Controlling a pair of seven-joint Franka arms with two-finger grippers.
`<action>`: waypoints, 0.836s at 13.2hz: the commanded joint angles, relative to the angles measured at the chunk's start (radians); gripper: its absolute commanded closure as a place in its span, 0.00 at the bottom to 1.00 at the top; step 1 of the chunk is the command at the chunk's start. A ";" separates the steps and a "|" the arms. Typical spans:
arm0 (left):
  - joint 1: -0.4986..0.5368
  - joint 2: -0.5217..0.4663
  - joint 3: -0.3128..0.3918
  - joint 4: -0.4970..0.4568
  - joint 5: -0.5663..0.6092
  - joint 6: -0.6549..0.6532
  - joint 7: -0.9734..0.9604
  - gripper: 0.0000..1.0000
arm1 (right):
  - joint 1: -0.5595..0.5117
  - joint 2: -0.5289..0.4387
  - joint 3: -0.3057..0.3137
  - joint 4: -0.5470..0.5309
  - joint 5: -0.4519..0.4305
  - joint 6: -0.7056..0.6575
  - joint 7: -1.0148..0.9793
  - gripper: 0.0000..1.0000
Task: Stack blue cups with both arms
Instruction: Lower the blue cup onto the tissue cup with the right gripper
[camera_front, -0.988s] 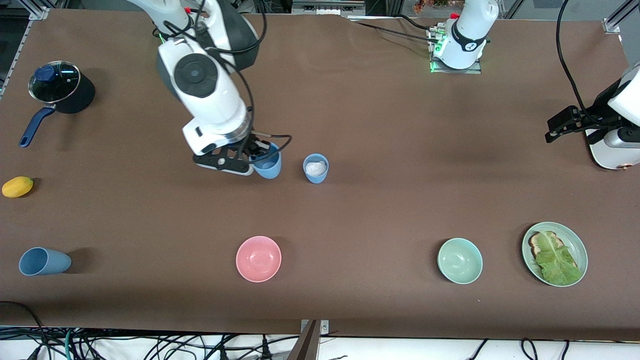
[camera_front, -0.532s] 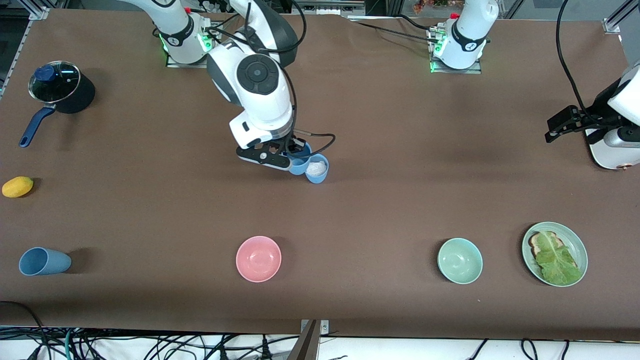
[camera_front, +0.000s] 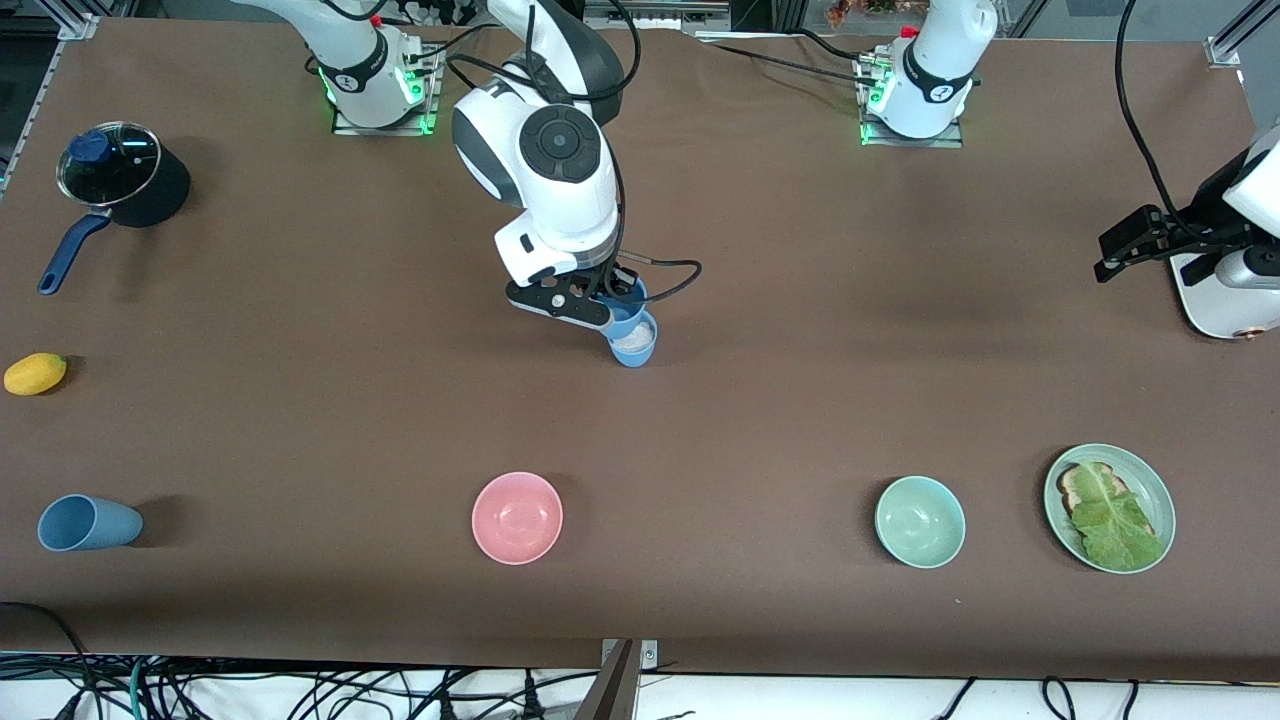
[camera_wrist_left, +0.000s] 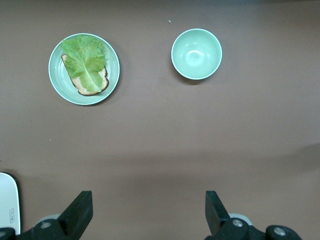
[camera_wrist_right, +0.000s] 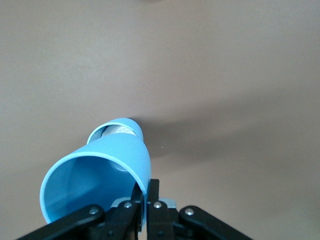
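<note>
no writing readable on held blue cup (camera_wrist_right: 97, 172).

Light-blue cup (camera_front: 626, 312) tilted, held above upright cup (camera_front: 636, 346) with white contents; third cup (camera_front: 88, 523) on side.

Your front camera looks down from high across the worktop (camera_front: 760, 400), facing both bases. Your left wrist camera looks straight down from well above; both show the pale green bowl (camera_front: 920, 521). Your right wrist camera sits close over the worktop's middle.
</note>
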 joint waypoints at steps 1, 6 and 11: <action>0.002 -0.006 -0.005 0.020 0.002 -0.029 0.000 0.01 | 0.031 0.056 -0.009 0.076 -0.029 -0.009 0.048 1.00; -0.001 -0.008 -0.013 0.033 -0.001 -0.041 -0.023 0.01 | 0.035 0.076 -0.009 0.086 -0.046 -0.009 0.048 1.00; -0.012 -0.008 -0.022 0.046 -0.001 -0.050 -0.058 0.01 | 0.035 0.104 -0.009 0.106 -0.046 0.006 0.050 1.00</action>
